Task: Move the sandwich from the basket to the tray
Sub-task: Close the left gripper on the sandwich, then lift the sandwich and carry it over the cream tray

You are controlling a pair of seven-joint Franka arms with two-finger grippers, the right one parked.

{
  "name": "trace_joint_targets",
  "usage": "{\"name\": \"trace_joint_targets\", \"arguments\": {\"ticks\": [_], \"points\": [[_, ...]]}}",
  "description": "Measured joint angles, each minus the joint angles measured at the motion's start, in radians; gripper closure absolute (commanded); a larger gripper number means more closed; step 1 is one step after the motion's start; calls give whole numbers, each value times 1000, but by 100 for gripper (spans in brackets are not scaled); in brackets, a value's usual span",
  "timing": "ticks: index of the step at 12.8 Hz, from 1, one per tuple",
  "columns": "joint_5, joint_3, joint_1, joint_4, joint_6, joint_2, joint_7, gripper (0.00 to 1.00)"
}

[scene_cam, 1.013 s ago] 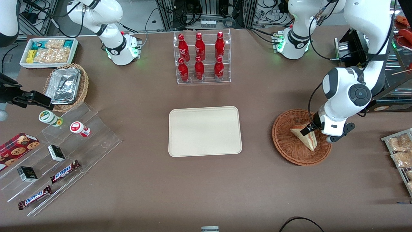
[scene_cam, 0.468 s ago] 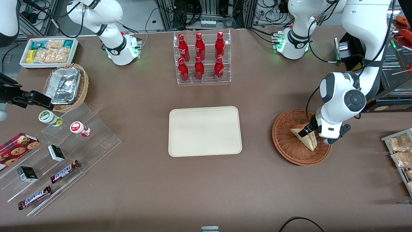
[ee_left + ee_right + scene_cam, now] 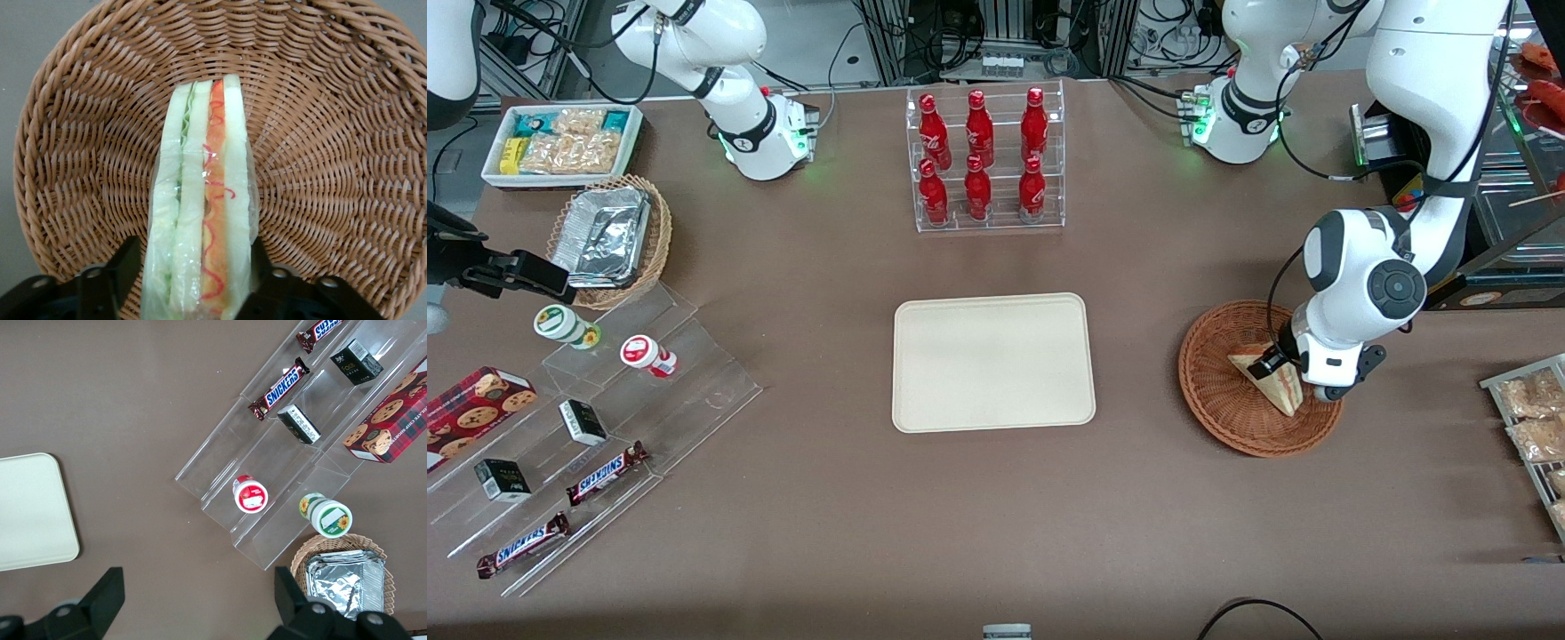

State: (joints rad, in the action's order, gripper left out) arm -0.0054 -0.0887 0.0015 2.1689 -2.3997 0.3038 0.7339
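Front view: tool (image 3: 1282, 366) down in basket (image 3: 1218, 400), fingers (image 3: 127, 260) closing on sandwich (image 3: 1272, 382), resting inside. Tray (image 3: 993, 362) well apart toward parked arm's end; bottle rack (image 3: 985, 158) farther from camera; bare worktop (image 3: 1138, 293) between.

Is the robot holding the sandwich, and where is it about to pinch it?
Not yet. The end effector is about to pinch the sandwich by its two flat bread sides, near one end, while it is in the basket.
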Motion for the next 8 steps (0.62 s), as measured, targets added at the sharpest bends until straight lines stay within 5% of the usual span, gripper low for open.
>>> {"name": "trace_joint_targets", "arguments": {"ticks": [8], "points": [[6,-16,-63,-196,270,-13,-71,100]]}}
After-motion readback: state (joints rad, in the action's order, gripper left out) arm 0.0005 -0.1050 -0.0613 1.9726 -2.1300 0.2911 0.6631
